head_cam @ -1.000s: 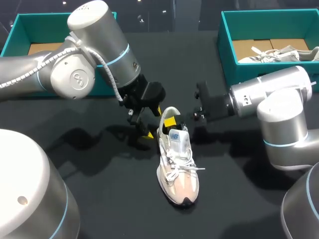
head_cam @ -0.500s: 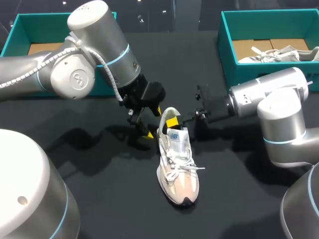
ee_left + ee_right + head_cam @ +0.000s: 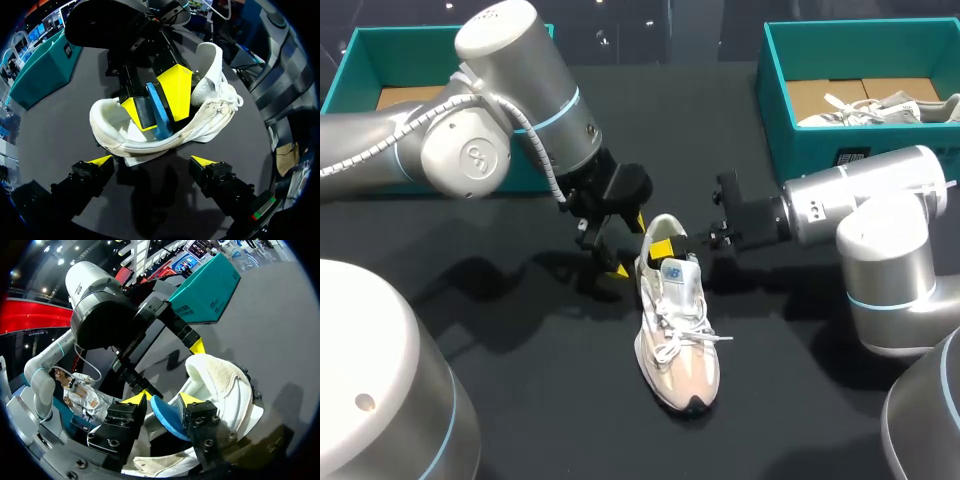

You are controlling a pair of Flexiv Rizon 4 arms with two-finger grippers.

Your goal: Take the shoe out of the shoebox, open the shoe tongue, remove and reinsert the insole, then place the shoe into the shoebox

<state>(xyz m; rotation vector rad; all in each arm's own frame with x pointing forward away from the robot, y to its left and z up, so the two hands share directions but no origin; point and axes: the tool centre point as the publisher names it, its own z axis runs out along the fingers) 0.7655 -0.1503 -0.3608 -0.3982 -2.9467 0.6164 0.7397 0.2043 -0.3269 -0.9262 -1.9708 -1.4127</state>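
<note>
Head view: the white-and-pink lace-up sneaker (image 3: 677,325) lies mid-way across the black table (image 3: 550,400), toe toward 6 o'clock.

Left wrist view: the left gripper (image 3: 152,162) hangs released just beside the heel, bracing nothing.

Right wrist view: the right gripper (image 3: 167,402) pinches the blue foam insole (image 3: 167,419) inside the sneaker. Pulling may drag the unbraced sneaker along.

You have a soft white cloth shoe (image 3: 675,330) with a netted, pinkish front and a fuzzy lining at the heel. The thin blue insole (image 3: 167,420) looks smooth and dull. The black counter (image 3: 520,400) is matt. Your right tool (image 3: 164,401) has smooth yellow plastic tips on dull black blocks. Your silver left arm (image 3: 510,60) is smooth and shiny. The teal shoebox (image 3: 780,110) looks like matt card.
</note>
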